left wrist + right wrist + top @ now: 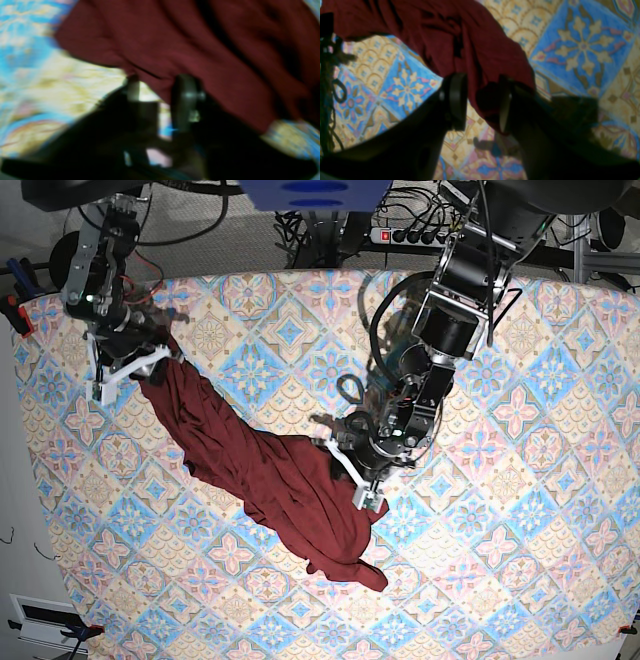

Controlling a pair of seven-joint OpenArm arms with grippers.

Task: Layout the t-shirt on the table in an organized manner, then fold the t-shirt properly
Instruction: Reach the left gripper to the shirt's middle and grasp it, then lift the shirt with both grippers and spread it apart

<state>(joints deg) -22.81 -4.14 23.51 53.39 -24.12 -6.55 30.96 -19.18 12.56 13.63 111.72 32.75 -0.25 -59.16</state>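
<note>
Near edge of the table [480, 600]: bare tile pattern. The lowest lobe of the t-shirt [270, 480] ends well short of that edge, roughly mid-width.

T-shirt is bunched into a long diagonal rope, not laid flat. It runs from that lower lobe up toward the far-left corner of the tabletop, heavily creased, widest around the table centre.

Left gripper [362, 478] sits at the right-hand edge of the wide central bunch. In the left wrist view the left gripper [160, 87] has its jaws slightly apart with the cloth hem reaching in between the tips. The frame is motion-blurred, so I cannot tell if it is actually pinching the fabric or just straddling it. Table pattern shows through the gap lower down.

Right gripper [130, 365] is at the far-left end of the garment, near the far-left corner. The right wrist view is clearer: right gripper [482, 102] has its jaws parted, with a fold of maroon cloth lying against the inner face of one finger [506, 110]; the other finger stands clear of it with tiles visible between. Not clamped. In that view the fabric sweeps off toward the top-left of the frame.

Far edge: cables and a power strip [415, 235] beyond the tabletop.
</note>
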